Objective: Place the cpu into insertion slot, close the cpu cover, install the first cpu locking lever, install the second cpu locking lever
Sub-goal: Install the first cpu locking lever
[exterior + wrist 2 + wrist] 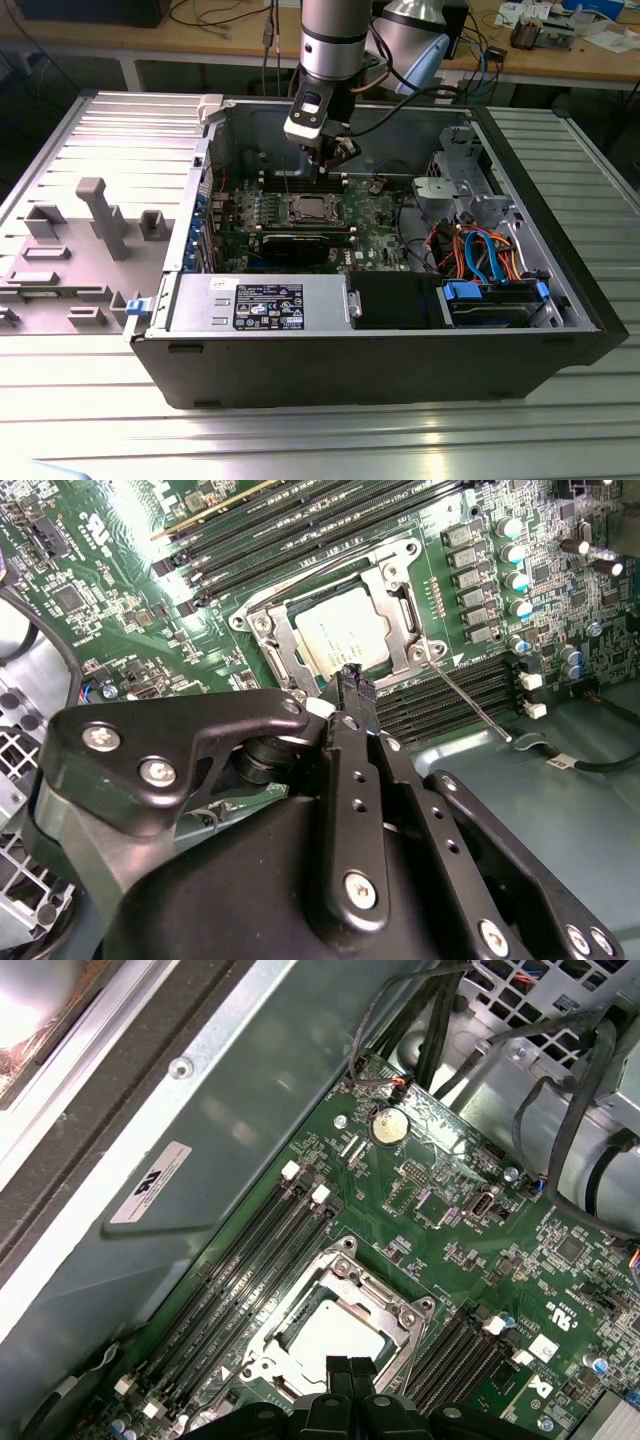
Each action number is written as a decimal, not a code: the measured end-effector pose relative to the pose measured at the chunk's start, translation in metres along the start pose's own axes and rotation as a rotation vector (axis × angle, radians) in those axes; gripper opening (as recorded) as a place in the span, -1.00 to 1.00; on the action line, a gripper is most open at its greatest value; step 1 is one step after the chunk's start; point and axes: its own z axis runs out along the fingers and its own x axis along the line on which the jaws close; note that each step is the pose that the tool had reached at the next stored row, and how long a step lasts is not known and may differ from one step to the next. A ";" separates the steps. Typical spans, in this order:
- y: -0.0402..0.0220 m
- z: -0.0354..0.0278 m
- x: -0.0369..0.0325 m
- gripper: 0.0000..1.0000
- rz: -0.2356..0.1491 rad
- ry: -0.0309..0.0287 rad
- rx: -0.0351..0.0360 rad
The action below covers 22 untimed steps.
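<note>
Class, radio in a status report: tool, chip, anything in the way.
Tool shut, close over the chip. Chip seated, cover down on it. One lever rod sticks out, unlatched.

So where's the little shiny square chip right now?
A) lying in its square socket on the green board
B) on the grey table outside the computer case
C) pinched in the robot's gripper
A: in the first wrist view the cpu lies flat inside the silver-framed insertion slot, and the gripper above it holds nothing.
</note>
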 end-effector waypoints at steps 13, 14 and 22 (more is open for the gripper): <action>0.0000 0.0000 0.0000 -0.79 -0.005 0.0000 0.0001; 0.0000 0.0000 0.0000 -0.79 -0.005 0.0000 0.0001; 0.0000 0.0000 0.0000 -0.79 -0.010 0.0000 0.0002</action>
